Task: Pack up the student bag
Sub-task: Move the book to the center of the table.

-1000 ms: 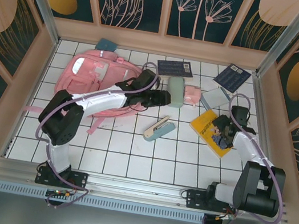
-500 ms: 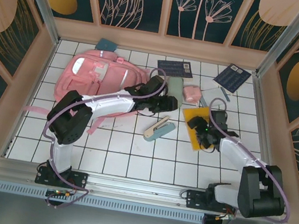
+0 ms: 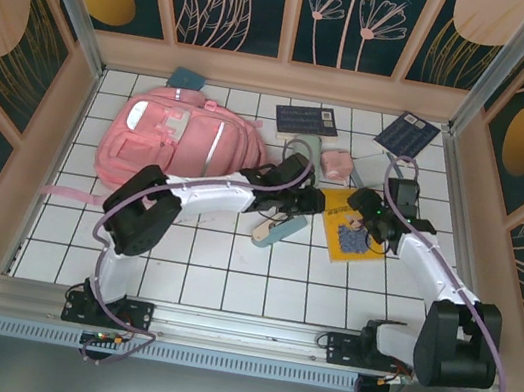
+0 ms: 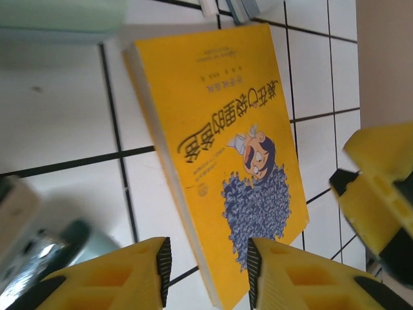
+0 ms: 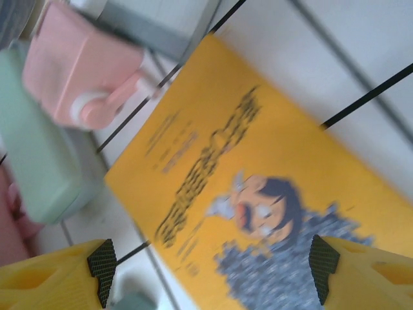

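- Step in hand, as judged: pickup of the yellow book [image 3: 351,240] for packing. It lies flat on the tabletop [image 3: 228,271], right of centre in the overhead view, and nothing is seen lifted yet.
- Left hand [image 4: 208,265]: jaws stand part-way apart, astride the book's long edge, with one finger over the cover and the other over bare tile. Nothing is clamped.
- Right hand [image 5: 210,265]: jaws are spread wide above the cover and nothing is held. One of its fingers is seen at the right edge of the left wrist view, so both hands are crowded over one book.
- Student bag [image 3: 175,140]: flat, front pockets up, upper left of the overhead view, well apart from the book. Whether the main compartment is unzipped cannot be told.
- Next move, as judged: the book's edge must be raised off the tile before a grip is possible, since a thin flat cover gives little purchase. One hand would best be cleared away first.
- Edges: a mint case [image 5: 39,155] and a small pink pouch [image 5: 80,68] lie just beside the book's upper corner. A teal-and-white case [image 3: 274,229] lies near its left side, just below the left arm.
- Open room: bare tiles are noted below the book and across the lower overhead view. The path to the bag runs leftward past the central clutter.
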`<state>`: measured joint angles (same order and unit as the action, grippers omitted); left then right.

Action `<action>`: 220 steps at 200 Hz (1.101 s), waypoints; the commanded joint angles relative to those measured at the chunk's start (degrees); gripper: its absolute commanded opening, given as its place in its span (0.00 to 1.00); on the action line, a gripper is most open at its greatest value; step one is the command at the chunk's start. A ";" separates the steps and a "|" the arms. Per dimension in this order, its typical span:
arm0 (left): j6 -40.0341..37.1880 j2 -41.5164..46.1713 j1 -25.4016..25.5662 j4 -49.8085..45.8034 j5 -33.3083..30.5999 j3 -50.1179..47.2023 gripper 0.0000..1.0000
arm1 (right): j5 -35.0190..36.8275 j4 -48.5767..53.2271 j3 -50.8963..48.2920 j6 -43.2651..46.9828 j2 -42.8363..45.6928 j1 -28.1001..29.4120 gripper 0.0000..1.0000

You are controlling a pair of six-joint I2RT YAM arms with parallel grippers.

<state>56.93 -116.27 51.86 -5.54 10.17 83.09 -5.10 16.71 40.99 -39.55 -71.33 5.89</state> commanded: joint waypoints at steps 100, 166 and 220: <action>1.57 -13.76 1.83 -9.85 -7.03 12.07 0.38 | -2.98 -6.78 -1.10 7.01 -13.57 -3.30 0.74; -0.18 -9.56 -2.06 -10.64 -9.62 4.51 0.40 | -3.73 -5.21 -4.90 0.48 -7.56 7.16 0.75; -1.88 -10.38 -2.29 -11.17 -8.15 4.90 0.37 | -4.05 -6.72 -5.39 7.83 -6.46 2.33 0.78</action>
<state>56.73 -126.52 50.09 -12.16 3.09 88.84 -7.42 10.87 36.32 -35.27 -77.60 11.64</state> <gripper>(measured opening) 0.386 0.785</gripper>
